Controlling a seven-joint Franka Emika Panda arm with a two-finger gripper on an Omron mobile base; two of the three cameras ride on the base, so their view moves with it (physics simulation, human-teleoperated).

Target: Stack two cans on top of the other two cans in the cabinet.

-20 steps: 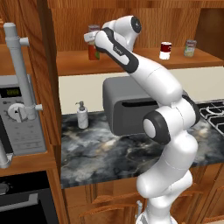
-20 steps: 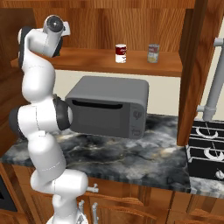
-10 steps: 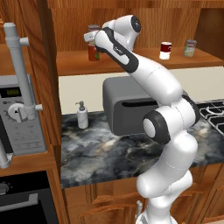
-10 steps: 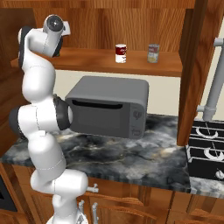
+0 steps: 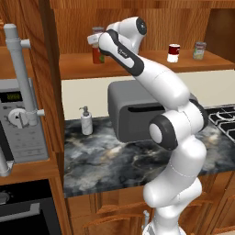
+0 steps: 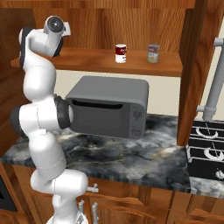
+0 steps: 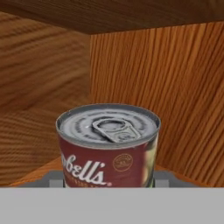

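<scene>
My gripper [image 5: 94,41] is at the far left end of the cabinet [image 5: 137,66] shelf, shut on a red can [image 7: 107,162] with a silver pull-tab lid. In the hand view the can sits close up between my fingers [image 7: 56,177], about a can's height above the shelf board, with the cabinet's corner behind it. From the left base view red [image 5: 97,56] shows below my hand and a grey top above it; I cannot tell whether that is one can or two. Further right on the shelf stand a red-and-white can [image 5: 174,52] [image 6: 120,53] and a yellow-green can [image 5: 199,49] [image 6: 153,53], upright and apart.
A grey toaster oven [image 5: 133,110] [image 6: 109,105] stands on the dark marble counter under the shelf. A soap dispenser [image 5: 86,121] is to its left and a microwave [image 5: 20,121] further left. Stove burners [image 6: 210,148] are at the right. The cabinet's side wall [image 7: 39,65] is close to the held can.
</scene>
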